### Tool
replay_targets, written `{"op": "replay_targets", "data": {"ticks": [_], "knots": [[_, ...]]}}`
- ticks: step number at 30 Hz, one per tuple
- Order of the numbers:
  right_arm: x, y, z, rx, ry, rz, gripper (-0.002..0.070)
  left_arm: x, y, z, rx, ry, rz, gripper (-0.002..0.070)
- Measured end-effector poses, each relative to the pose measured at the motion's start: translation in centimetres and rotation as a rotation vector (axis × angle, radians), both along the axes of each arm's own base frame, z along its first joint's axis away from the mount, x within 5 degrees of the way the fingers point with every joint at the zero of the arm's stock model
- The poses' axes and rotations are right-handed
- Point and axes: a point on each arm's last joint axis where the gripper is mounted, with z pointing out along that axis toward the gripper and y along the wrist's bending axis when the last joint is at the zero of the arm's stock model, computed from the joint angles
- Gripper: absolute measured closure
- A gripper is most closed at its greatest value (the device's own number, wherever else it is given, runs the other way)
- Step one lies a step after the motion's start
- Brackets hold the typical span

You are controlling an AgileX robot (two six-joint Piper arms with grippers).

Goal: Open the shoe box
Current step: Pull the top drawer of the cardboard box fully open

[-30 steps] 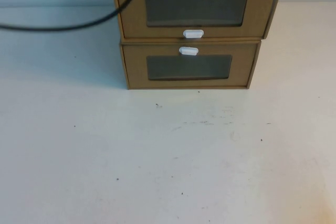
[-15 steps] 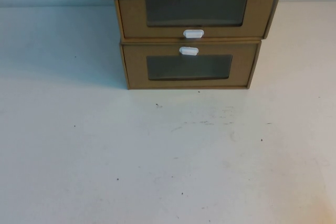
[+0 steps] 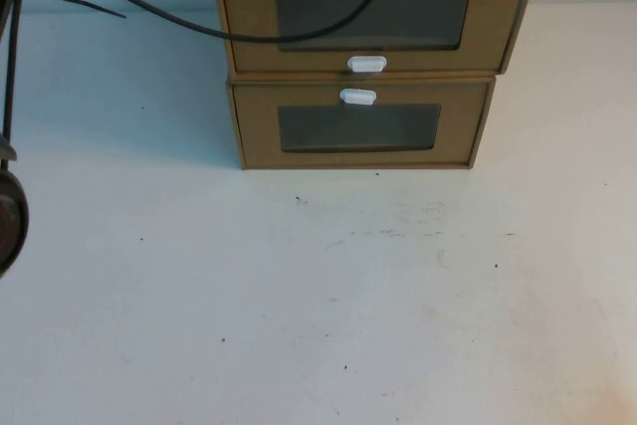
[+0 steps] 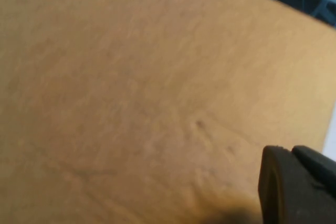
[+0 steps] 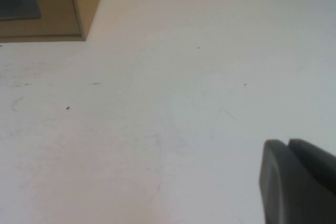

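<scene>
Two brown cardboard shoe boxes stand stacked at the back of the table, both with their fronts shut. The upper box [image 3: 370, 17] has a dark window and a white handle [image 3: 366, 64]. The lower box [image 3: 358, 128] has its own white handle [image 3: 358, 98]. My left gripper [image 4: 291, 151] is shut, holds nothing, and hovers close over a brown cardboard surface [image 4: 131, 77]. It is outside the high view. My right gripper [image 5: 287, 144] is shut and empty above the white table, with a lower corner of a box [image 5: 79, 9] some way off.
A black cable [image 3: 249, 35] hangs in a loop across the front of the upper box. Part of the left arm [image 3: 10, 206] shows at the left edge of the high view. The white tabletop [image 3: 328, 296] stretches in front of the boxes.
The black cable has swung rightward across the upper box's front. Part of the left arm has come into view at the left edge. The boxes have not moved.
</scene>
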Motion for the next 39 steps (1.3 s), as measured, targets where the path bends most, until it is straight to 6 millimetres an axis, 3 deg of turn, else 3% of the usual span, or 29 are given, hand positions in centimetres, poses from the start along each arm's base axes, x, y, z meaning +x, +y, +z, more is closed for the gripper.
{"op": "replay_targets", "data": {"ticks": [4,19,28,33,39], "knots": [[0.0,0.0,0.0,0.000,0.000,0.000,0.0690,0.7,-0.1,-1.3,0.019,0.020,0.008,0.0680],[0.0,0.0,0.2,0.008,-0.017,0.001,0.0690,1.0,-0.4,-1.6,-0.026,0.065,0.016,0.0680],[0.4,0.0,3.4,0.414,-0.368,-0.046,0.0690,0.9,-0.4,-1.6,-0.035,0.092,0.023,0.0680],[0.2,-0.6,4.4,0.526,-0.488,-0.091,0.0690,0.9,-0.4,-1.5,-0.035,0.094,0.023,0.0680],[0.1,0.0,5.1,0.647,-0.402,-0.057,0.0690,0.8,-0.4,-1.5,-0.032,0.099,0.018,0.0680]]}}
